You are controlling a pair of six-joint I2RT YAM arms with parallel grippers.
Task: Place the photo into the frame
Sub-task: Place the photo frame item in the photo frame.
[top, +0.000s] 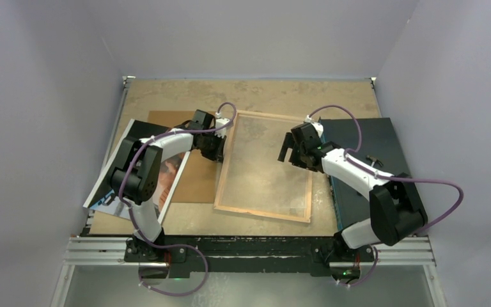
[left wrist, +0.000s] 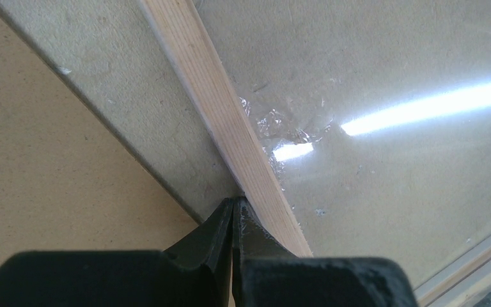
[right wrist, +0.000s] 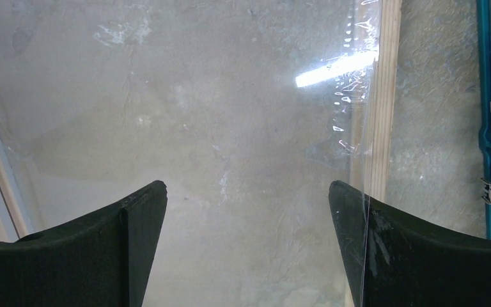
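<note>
The frame lies wood side up in the middle of the table, with a clear sheet inside it. The photo lies at the far left, partly hidden under my left arm. My left gripper is shut and empty. Its tips touch the outer side of the frame's left rail. My right gripper is open wide above the sheet, near the right rail. In the right wrist view it holds nothing, and the sheet's edge crosses its right finger.
A brown backing board lies between the photo and the frame, and shows in the left wrist view. A dark mat with a hammer lies right of the frame. Grey walls close in on three sides.
</note>
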